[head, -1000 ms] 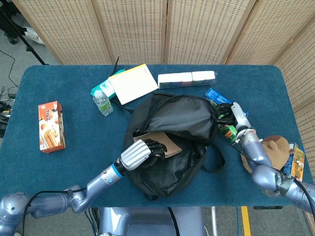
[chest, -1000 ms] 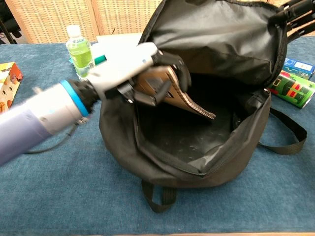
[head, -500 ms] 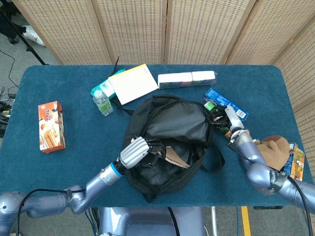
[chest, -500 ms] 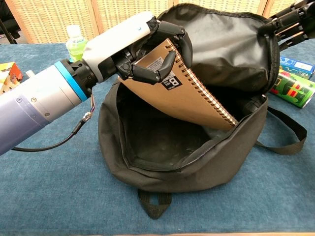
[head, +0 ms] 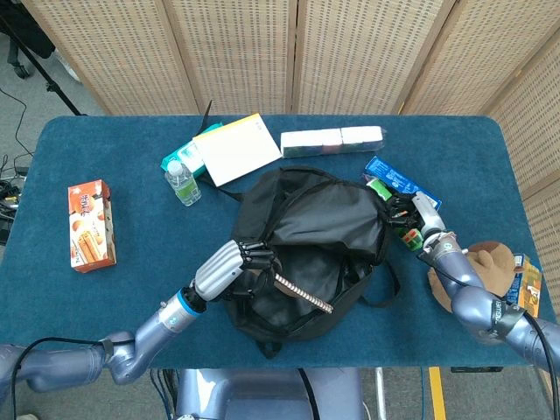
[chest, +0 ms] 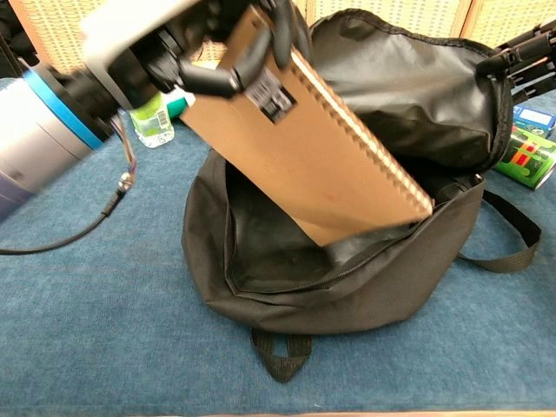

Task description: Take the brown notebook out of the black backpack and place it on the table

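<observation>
The blue tabletop (head: 105, 175) carries the black backpack (chest: 347, 269), lying unzipped with its mouth wide. The brown notebook (chest: 304, 156) is tilted, upper end raised clear, lower corner inside the opening. The left hand (head: 223, 267) grips the notebook's top edge. The right hand (head: 411, 214) has its fingers on the backpack's far rim, holding it up.

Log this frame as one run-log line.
phase: lifting out | left robot hand: grips notebook, tilted, lower corner inside backpack | right robot hand: holds backpack's top edge | notebook not yet on table
</observation>
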`<state>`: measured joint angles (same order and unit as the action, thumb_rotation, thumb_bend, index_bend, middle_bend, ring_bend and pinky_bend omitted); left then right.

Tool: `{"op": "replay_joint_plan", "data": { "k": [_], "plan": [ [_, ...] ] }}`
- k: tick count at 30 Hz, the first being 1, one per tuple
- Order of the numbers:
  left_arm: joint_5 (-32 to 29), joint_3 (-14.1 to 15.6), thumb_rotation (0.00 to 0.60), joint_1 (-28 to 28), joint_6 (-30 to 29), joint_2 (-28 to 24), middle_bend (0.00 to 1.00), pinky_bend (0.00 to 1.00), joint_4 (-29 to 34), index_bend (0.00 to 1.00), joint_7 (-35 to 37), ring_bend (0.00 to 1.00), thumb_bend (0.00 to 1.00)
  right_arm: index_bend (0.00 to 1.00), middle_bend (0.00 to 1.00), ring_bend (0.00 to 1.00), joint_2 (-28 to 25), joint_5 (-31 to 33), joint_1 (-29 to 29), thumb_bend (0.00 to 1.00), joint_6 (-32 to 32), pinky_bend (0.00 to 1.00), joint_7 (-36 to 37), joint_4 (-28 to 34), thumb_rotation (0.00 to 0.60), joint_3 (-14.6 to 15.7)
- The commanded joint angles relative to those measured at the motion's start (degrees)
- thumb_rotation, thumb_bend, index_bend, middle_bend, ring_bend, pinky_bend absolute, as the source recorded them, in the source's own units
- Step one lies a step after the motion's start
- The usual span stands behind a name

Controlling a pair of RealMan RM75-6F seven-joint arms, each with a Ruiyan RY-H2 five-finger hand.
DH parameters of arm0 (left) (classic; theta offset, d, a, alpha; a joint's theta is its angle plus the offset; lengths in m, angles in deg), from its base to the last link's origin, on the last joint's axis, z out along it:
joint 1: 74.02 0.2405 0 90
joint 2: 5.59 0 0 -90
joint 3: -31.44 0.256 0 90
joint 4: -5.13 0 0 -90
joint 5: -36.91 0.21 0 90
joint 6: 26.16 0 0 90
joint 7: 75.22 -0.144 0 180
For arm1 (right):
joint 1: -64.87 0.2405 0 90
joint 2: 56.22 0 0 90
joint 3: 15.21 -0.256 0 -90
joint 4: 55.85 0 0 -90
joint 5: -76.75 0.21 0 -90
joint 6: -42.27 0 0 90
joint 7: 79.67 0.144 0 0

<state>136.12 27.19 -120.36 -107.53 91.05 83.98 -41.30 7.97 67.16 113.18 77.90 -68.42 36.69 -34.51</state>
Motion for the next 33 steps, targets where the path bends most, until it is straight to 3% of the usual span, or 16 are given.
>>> {"op": "replay_joint_plan", "data": {
  "k": [1, 4, 7, 11, 14, 19, 26, 29, 30, 32, 33],
  "plan": [
    [0.21, -1.48, 0.6, 1.24, -2.97, -4.52, 0.54, 0.49, 4.89, 0.81, 2.22, 0.38, 0.69, 0.7, 0.67, 0.42, 0.66, -0.77, -0.13, 0.75, 0.25, 0.42, -0.14, -0.15, 0.6, 0.57],
    [0.06, -2.06, 0.6, 1.98, -3.91, -7.81, 0.54, 0.49, 7.66, 0.81, 2.45, 0.38, 0.68, 0.7, 0.67, 0.42, 1.09, -1.39, -0.33, 0.75, 0.6, 0.42, -0.04, -0.07, 0.6, 0.77],
    [-0.63, -1.99, 0.6, 3.99, -4.73, -14.88, 0.54, 0.49, 10.79, 0.81, 2.06, 0.38, 0.68, 0.7, 0.67, 0.42, 1.42, -2.64, -0.67, 0.75, 1.54, 0.42, -0.26, 0.35, 0.6, 1.17],
    [1.05, 3.67, 0.6, 4.55, 2.07, -31.1, 0.55, 0.49, 16.77, 0.81, 6.28, 0.38, 0.68, 0.7, 0.67, 0.42, 1.64, -3.76, -0.96, 0.75, 3.16, 0.42, -0.6, 0.92, 0.6, 1.35],
    [2.25, 6.43, 0.6, 5.0, 3.83, -40.65, 0.55, 0.49, 19.28, 0.81, 12.16, 0.38, 0.68, 0.7, 0.67, 0.42, 1.92, -3.96, -0.81, 0.75, 4.2, 0.42, -1.14, 1.41, 0.6, 1.49],
    [5.03, 11.2, 0.6, 3.82, 9.31, -49.82, 0.56, 0.49, 17.24, 0.81, 25.1, 0.38, 0.69, 0.7, 0.67, 0.42, 2.55, -3.99, -0.48, 0.75, 5.88, 0.42, -2.17, 2.69, 0.6, 1.74],
    [3.75, 12.89, 0.6, 2.06, 16.17, -49.26, 0.56, 0.49, 11.08, 0.81, 33.44, 0.38, 0.69, 0.7, 0.67, 0.42, 3.44, -4.26, -0.15, 0.75, 7.99, 0.42, -3.71, 4.36, 0.6, 2.17],
    [0.71, 12.39, 0.6, 2.05, 20.34, -46.34, 0.56, 0.49, 7.83, 0.81, 29.99, 0.38, 0.69, 0.7, 0.67, 0.42, 3.83, -4.46, -0.09, 0.75, 9.17, 0.42, -4.65, 5.13, 0.6, 2.53],
    [-1.09, 12.21, 0.6, 2.06, 23.35, -44.33, 0.56, 0.49, 5.9, 0.81, 25.5, 0.38, 0.68, 0.7, 0.67, 0.42, 3.94, -4.65, -0.15, 0.75, 9.61, 0.42, -5.09, 5.34, 0.6, 2.75],
    [-4.76, 10.84, 0.6, 2.8, 25.49, -40.82, 0.47, 0.49, 4.34, 0.73, 18.92, 0.32, 0.66, 0.7, 0.67, 0.42, 4.07, -4.93, -0.36, 0.75, 10.11, 0.42, -5.4, 5.51, 0.6, 2.89],
    [-6.35, 10.26, 0.6, 3.26, 26.08, -39.29, 0.32, 0.45, 3.65, 0.61, 15.86, 0.21, 0.63, 0.7, 0.67, 0.42, 4.12, -5.07, -0.51, 0.75, 10.2, 0.42, -5.47, 5.53, 0.6, 2.94]
  ]
}}
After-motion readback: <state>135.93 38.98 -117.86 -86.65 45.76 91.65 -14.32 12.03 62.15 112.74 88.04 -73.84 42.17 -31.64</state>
